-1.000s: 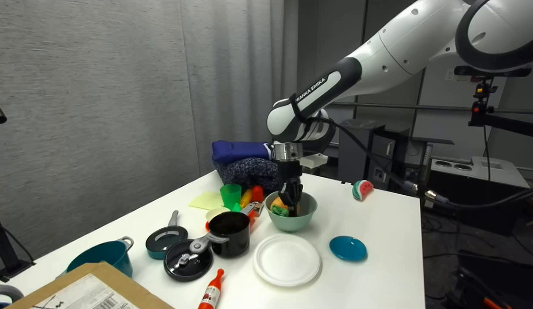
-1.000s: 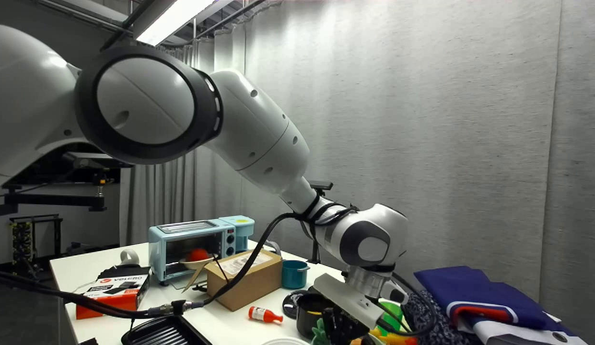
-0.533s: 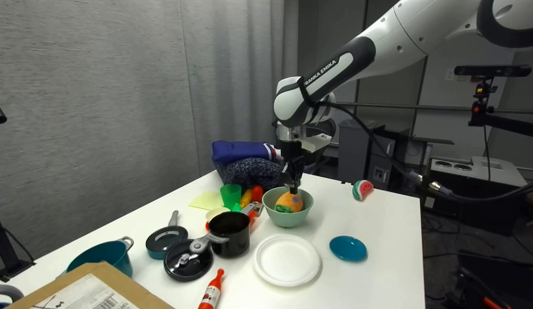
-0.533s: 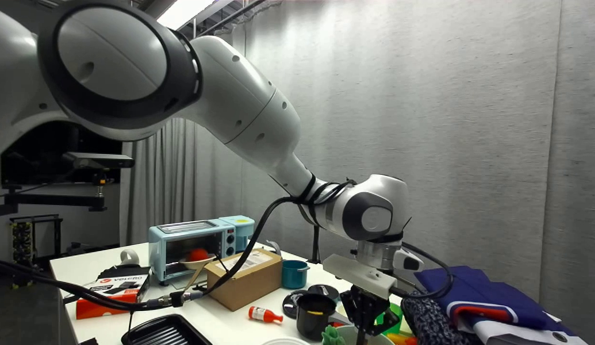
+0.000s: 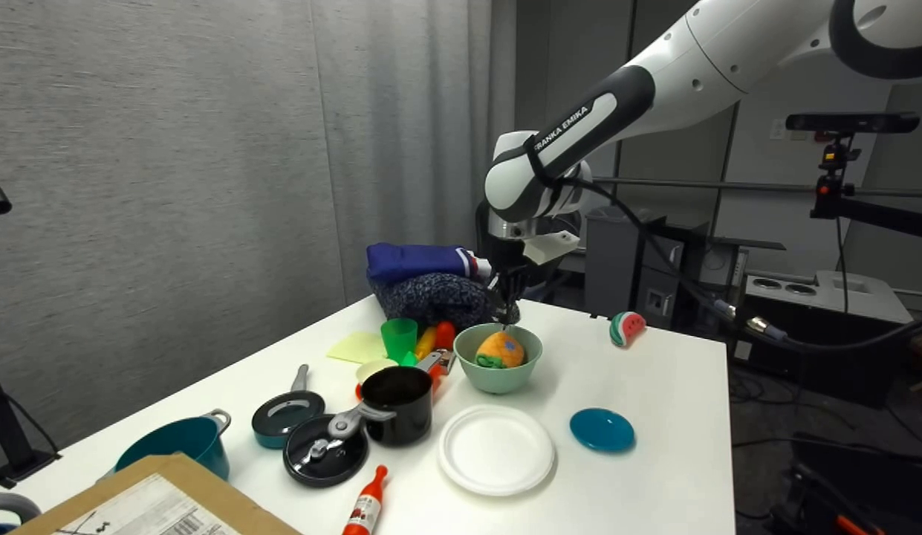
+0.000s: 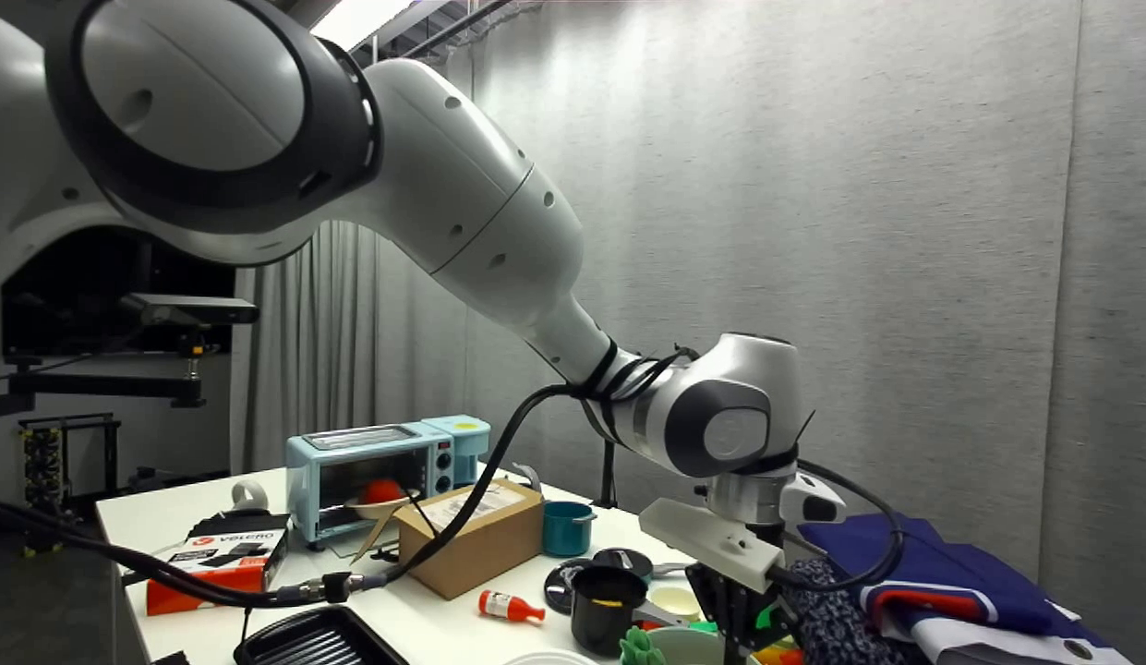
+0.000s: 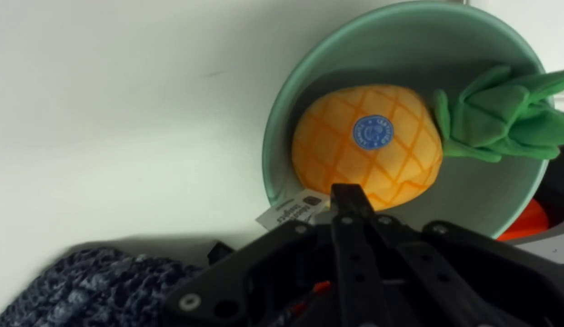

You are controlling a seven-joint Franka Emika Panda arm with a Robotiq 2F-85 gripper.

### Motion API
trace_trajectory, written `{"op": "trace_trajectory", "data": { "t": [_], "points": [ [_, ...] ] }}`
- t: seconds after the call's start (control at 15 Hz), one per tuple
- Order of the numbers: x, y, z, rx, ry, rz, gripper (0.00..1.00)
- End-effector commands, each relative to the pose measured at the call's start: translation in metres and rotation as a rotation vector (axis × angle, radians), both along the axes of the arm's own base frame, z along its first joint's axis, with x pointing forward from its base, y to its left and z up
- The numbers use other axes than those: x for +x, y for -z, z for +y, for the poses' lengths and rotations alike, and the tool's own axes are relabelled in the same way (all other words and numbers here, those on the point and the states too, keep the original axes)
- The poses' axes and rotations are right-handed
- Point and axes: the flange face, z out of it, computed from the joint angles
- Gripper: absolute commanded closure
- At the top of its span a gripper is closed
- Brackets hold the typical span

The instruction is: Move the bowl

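Note:
The bowl is pale green and stands upright on the white table behind the white plate. Its rim shows low in an exterior view. It fills the right of the wrist view. An orange plush pineapple with green leaves lies inside it. My gripper hangs fingers down at the bowl's far rim, behind the pineapple. In the wrist view the gripper's fingertips are together and cover part of the pineapple and rim. A white tag lies beside the fingertips; I cannot tell if they touch it.
The white plate and a flat teal disc lie in front of the bowl. A black pot and green cup stand left. A dark knitted cloth is behind. A watermelon toy lies to the right.
My gripper has risen out of the bowl and moved back to its far rim. The bowl shifted slightly away and left in the earlier half second, then stayed still. The pineapple remains inside.

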Motion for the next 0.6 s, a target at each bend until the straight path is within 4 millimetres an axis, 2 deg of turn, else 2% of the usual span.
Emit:
{"op": "trace_trajectory", "data": {
  "t": [0.0, 0.27, 0.53],
  "points": [
    [0.001, 0.014, 0.002, 0.021, 0.048, -0.036, 1.00],
    [0.004, 0.038, 0.009, 0.048, 0.057, -0.044, 1.00],
    [0.007, 0.061, 0.028, 0.054, 0.033, -0.023, 1.00]
  ]
}}
